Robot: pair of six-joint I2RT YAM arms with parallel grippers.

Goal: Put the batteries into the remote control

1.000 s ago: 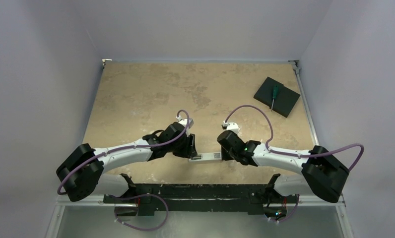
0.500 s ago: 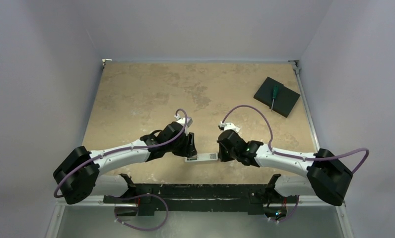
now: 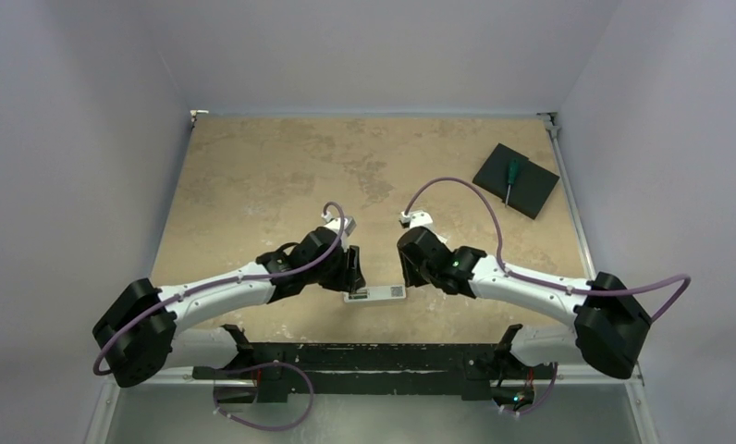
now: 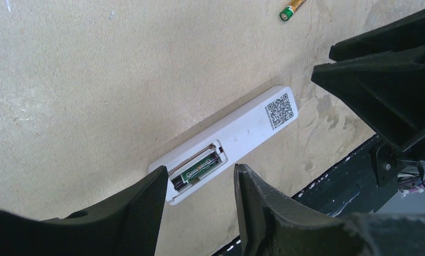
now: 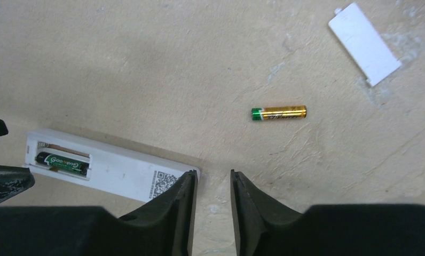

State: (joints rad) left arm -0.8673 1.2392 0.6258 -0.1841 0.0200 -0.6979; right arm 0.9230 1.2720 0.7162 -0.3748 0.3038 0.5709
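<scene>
The remote control (image 3: pixel 375 295) lies back up near the table's front edge, a slim white bar with a QR code (image 4: pixel 280 111). A dark battery (image 4: pixel 197 169) with green lettering lies in its open recess, also seen in the right wrist view (image 5: pixel 61 161). The gold-orange battery (image 5: pixel 278 113) lies loose on the table beyond the remote (image 4: pixel 291 9). My left gripper (image 4: pixel 201 176) is open over the recess end, holding nothing. My right gripper (image 5: pixel 213 176) is open at the QR-code end, with bare table between its fingers (image 5: pixel 186 186).
The white battery cover (image 5: pixel 364 42) lies flat on the table past the gold battery. A black square pad (image 3: pixel 521 185) with a green-handled screwdriver (image 3: pixel 510 173) on it is at the back right. The black rail (image 3: pixel 374 356) runs along the near edge.
My right gripper's jaws have parted from shut. Both wrists and the remote have shifted slightly to the left.
</scene>
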